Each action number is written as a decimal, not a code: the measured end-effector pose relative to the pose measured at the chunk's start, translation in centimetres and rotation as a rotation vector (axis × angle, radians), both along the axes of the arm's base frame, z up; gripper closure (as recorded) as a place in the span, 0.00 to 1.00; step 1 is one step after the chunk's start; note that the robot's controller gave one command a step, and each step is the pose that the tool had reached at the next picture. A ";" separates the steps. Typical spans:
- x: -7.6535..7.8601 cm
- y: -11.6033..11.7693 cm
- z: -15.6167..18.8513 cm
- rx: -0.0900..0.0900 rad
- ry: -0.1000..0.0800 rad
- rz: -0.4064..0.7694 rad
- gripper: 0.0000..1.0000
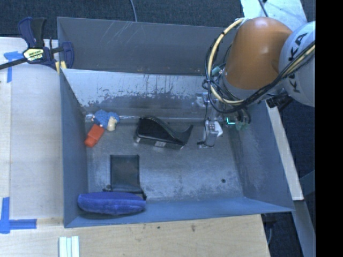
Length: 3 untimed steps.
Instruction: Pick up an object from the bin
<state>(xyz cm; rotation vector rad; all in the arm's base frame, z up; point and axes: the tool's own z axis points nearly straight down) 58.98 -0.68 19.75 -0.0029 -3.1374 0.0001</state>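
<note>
The arm (300, 42), with its orange cover (256, 50) and looped cables (217, 63), comes in over the right rim of the grey bin (161, 50). It hangs the end effector (208, 138) low near the back of the bin floor, right of centre and close to the foot of the back wall. Whether the end effector is open or closed cannot be told from this view, and nothing can be seen in its grip. The thing nearest to it is a black wedge-shaped object (156, 133), which lies on the floor along the back wall at about mid-width. The raised right tip of this object reaches to just beside the end effector; whether the two touch cannot be made out. Further left, near the left wall, a small orange block (94, 135) lies just beside a little blue and cream piece (106, 119). A flat black square (124, 171) sits toward the front left. Directly in front of it a long blue bundle (111, 203) lies against the front wall. The right half of the floor, from the end effector forward to the front wall and across to the right wall, is bare metal.
</note>
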 end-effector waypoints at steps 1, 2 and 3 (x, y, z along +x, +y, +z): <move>-2.2 2.4 -9.0 0.001 -0.001 0.023 0.00; -1.9 2.2 -8.4 0.000 -0.011 0.021 1.00; 1.3 2.2 1.4 0.000 -0.010 0.003 1.00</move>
